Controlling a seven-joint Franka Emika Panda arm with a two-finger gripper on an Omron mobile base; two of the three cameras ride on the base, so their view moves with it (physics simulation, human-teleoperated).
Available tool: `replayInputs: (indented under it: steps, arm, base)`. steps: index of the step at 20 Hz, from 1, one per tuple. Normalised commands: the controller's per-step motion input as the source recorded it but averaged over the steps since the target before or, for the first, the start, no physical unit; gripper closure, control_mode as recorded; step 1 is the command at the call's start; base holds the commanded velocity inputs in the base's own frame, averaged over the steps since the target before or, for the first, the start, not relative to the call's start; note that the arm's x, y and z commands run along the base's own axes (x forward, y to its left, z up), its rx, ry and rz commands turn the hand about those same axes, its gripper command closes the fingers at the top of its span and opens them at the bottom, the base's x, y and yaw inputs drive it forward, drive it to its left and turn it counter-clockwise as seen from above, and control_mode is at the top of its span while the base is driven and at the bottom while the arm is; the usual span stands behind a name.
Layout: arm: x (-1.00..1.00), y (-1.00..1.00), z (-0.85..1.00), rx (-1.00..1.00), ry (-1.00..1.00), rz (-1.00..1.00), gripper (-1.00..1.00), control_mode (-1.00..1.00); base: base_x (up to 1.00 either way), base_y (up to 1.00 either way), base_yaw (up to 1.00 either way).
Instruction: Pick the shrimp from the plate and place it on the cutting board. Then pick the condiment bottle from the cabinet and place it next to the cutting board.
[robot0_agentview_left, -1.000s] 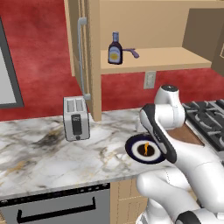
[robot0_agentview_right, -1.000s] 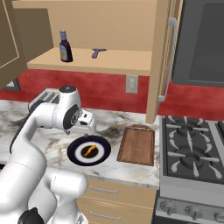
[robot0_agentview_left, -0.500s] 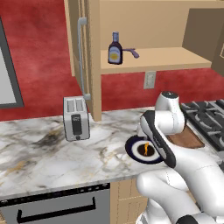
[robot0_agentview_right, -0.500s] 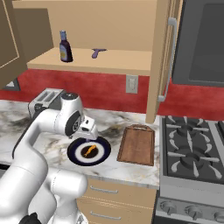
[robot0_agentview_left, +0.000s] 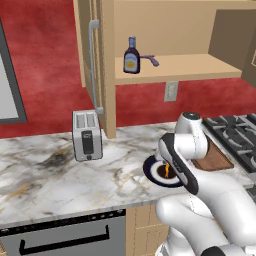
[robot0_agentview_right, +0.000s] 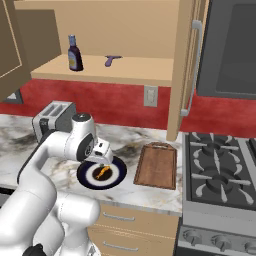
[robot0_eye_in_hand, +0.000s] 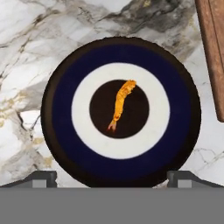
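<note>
Shrimp centred under our spread pincer, not yet touched.

The shrimp (robot0_eye_in_hand: 120, 105) lies in the dark centre of the plate (robot0_eye_in_hand: 59, 109), its long axis running from the tail nearest our fingertips (robot0_eye_in_hand: 43, 177) up and slightly toward the cutting board (robot0_eye_in_hand: 213, 52). Our gripper (robot0_agentview_right: 106, 161) hangs over the plate with jaws wide apart and holding nothing, so we judge a straight descent would straddle the shrimp. The cutting board sits just beside the plate; the condiment bottle (robot0_agentview_left: 131, 56) stands on the cabinet (robot0_agentview_left: 170, 67) shelf beyond it.
</note>
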Motion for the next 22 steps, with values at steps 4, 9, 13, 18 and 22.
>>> replayInputs:
  steps: [4,9,13,18,22]
  arm:
    - [0.16,-0.02,-0.16,0.0,-0.01,-0.01,-1.0,-1.0]
    - [0.19,-0.02,-0.15,0.0,-0.03,0.0,-1.0,-1.0]
    - [0.13,-0.06,-0.18,0.0,-0.02,-0.01,-1.0,-1.0]
    - [0.11,-0.06,-0.21,0.0,-0.01,-0.02,-1.0,-1.0]
    - [0.1,-0.06,-0.2,0.0,0.0,-0.03,-1.0,-1.0]
  base:
    - [0.0,0.0,0.0]
    - [0.0,0.0,0.0]
    - [0.0,0.0,0.0]
    - [0.0,0.0,0.0]
    - [0.0,0.0,0.0]
